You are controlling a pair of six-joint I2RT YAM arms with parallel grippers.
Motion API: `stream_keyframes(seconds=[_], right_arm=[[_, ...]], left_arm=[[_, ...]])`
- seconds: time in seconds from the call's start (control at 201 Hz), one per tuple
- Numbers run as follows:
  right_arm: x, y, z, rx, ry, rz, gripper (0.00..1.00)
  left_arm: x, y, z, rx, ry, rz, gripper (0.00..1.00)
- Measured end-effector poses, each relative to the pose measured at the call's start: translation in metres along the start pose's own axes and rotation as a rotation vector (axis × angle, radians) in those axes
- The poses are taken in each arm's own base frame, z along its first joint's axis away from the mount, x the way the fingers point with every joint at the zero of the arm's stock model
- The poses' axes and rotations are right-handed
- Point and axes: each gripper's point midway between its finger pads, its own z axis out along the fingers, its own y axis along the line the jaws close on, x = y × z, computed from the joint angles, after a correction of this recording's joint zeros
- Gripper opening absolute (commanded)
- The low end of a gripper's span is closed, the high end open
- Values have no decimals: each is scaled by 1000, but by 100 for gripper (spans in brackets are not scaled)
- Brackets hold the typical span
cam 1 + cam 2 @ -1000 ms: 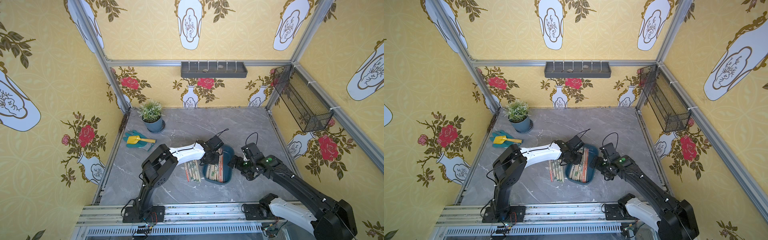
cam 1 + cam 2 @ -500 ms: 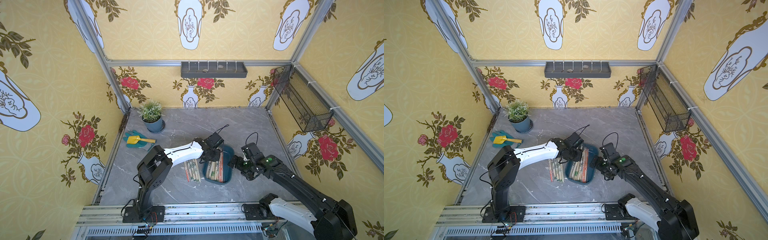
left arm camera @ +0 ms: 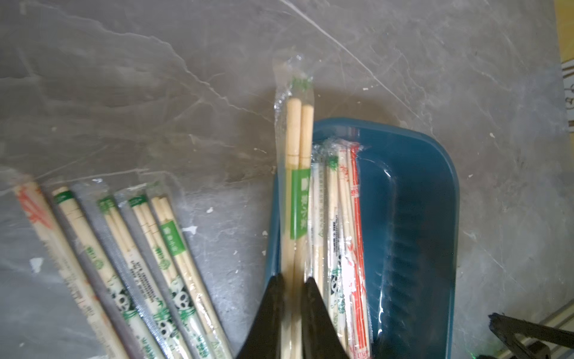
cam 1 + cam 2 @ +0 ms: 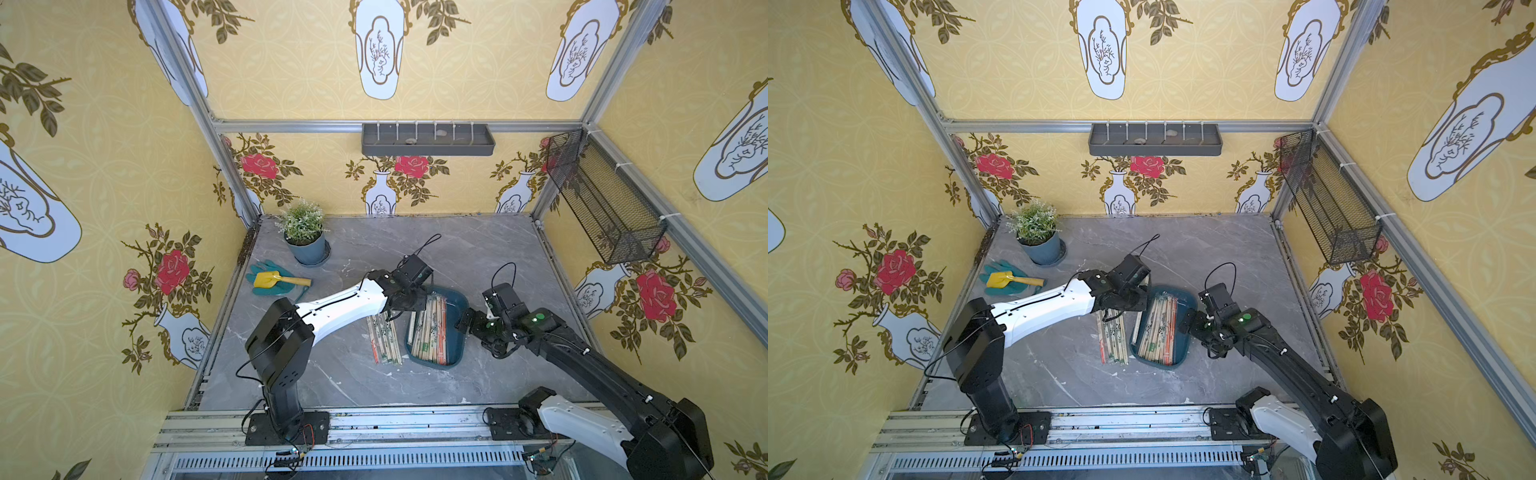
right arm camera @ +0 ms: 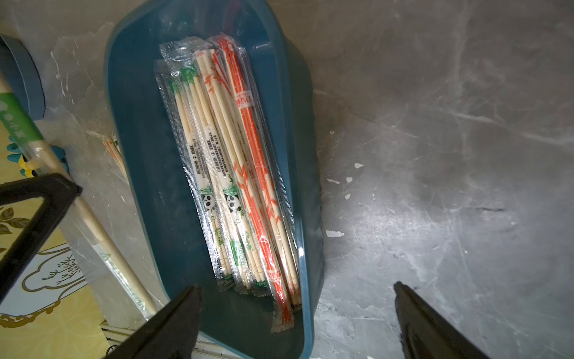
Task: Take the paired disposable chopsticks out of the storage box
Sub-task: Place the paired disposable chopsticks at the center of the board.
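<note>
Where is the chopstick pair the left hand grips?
In the left wrist view, the green-banded pair is pinched in the left hand by the storage box's rim, on the side facing the pairs lying on the table.

Sleeved chopstick pairs (image 5: 236, 174) lengthwise in shallow teal storage box (image 5: 139, 155), more alongside.

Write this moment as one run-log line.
left tool: shut on green-banded pair | right tool: open beside storage box | other pairs: in storage box and on table

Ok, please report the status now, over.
Left gripper shut on one green-banded pair. Right gripper open at the storage box. Several pairs lie inside. Nothing blocks.
</note>
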Motion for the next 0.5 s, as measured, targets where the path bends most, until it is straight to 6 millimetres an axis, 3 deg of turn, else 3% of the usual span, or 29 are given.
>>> stream_keyframes(seconds=[0.249,0.503], right_arm=[[0,23,-2,-50,-6,-55,97],[10,46,6,-61,14,-123,98]], left_arm=[[-3,53,-20,-59,-62,-112,0],[13,104,-21,-133,-67,-206,0]])
